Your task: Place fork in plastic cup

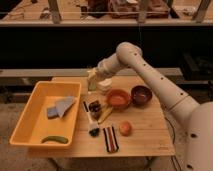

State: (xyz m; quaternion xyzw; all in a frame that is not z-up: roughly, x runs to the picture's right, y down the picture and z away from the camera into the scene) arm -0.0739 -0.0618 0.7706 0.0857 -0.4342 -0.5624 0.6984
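Single white robot arm (150, 75) is reaching in from the 4 o'clock side of the pale wooden surface (150, 135) and ending toward its 11 o'clock corner.

Tool (94, 76) is hanging directly over the small pale yellow-green translucent plastic cup (92, 86), at the cup's 12 o'clock and well above its rim. Tool is clenched, fingers fully together. The thin silvery fork is not showing up as a separate shape, so I cannot tell whether it is pinched in the tool or already in the cup.

Cup is standing upright at 11 o'clock of the surface's middle. Round white tub (104, 86) is sitting just beside it at 3 o'clock. Shallow orange bowl (118, 98) is lying at 4 o'clock of the tub, with the dark red-brown bowl (141, 94) close by at its 3 o'clock.

Toward 6 o'clock of the cup:
- yellow-handled stick-like utensil (106, 115), lying tilted
- dark-headed brush (93, 126), just beside it at 8 o'clock
- small round orange fruit (125, 128)
- dark red striped flat packet (110, 139)

Large yellow plastic tray (37, 122) is occupying the 9 o'clock side and holding a grey-blue folded cloth (60, 106) and a long green vegetable (55, 139).
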